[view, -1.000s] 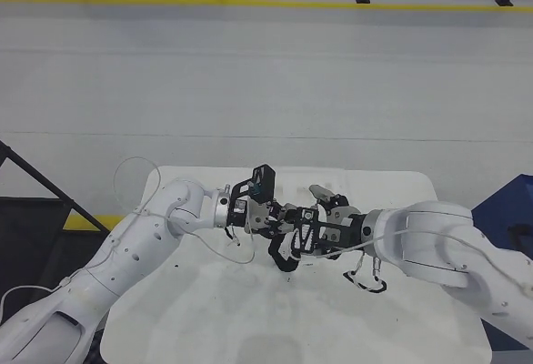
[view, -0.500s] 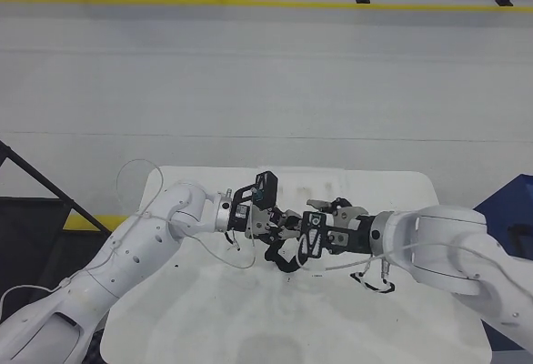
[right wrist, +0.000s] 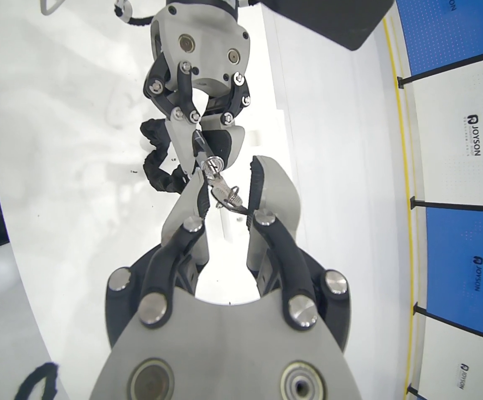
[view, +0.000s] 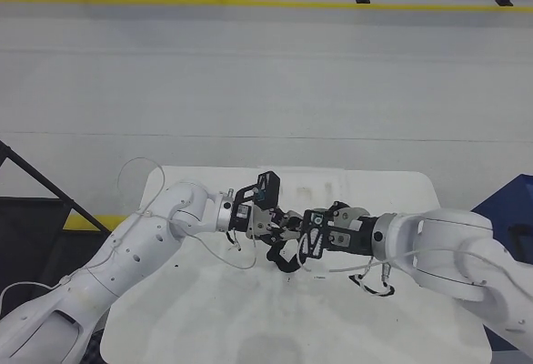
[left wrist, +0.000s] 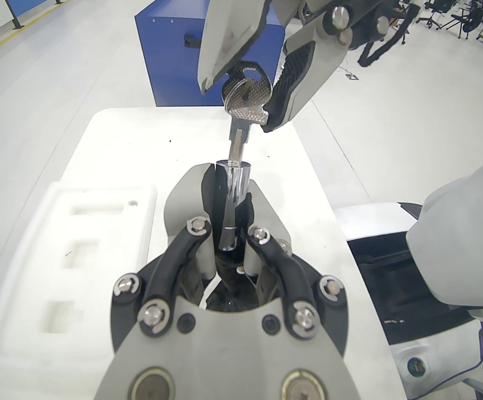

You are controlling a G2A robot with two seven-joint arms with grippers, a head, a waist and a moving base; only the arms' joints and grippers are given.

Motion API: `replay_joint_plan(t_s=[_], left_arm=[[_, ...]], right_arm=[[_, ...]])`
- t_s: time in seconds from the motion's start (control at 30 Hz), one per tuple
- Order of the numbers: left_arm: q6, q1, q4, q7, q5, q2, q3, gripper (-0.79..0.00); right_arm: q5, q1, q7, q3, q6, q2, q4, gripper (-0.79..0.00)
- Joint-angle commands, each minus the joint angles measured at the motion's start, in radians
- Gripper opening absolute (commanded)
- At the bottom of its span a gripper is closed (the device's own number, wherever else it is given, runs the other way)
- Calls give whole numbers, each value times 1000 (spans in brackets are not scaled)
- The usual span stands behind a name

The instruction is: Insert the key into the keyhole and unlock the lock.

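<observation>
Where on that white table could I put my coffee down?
The near strip of the table, toward the robot, is bare. The middle is crowded: the left gripper with the lock and the right gripper with the key meet there. A foam tray takes the far side.

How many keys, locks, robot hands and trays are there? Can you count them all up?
key: 1
lock: 1
hands: 2 (left hand, right hand)
tray: 1
total: 5
</observation>
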Motion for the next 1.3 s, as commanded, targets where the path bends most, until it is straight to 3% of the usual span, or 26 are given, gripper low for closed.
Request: replay_joint_plan(t_s=[0.0, 0.43, 0.47, 0.5, 0.9, 1.27], left_arm=[[0, 0, 0, 3, 2, 0, 2, -785], [0, -4, -3, 26, 25, 1, 13, -785], [0, -4, -4, 28, 26, 1, 14, -785], [0, -4, -4, 28, 29, 2, 14, -785], [0, 13, 57, 4, 123, 1, 43, -785], [0, 30, 162, -3, 227, -57, 156, -785]], right_arm=[[18, -5, 5, 6, 25, -2, -1, -785], [146, -28, 55, 35, 179, -16, 7, -785], [154, -29, 59, 39, 185, -17, 7, -366], [158, -30, 59, 42, 189, -17, 6, 0], [239, -99, 17, 140, 216, -10, 7, 0], [252, -190, 14, 224, 189, 5, -5, 0]])
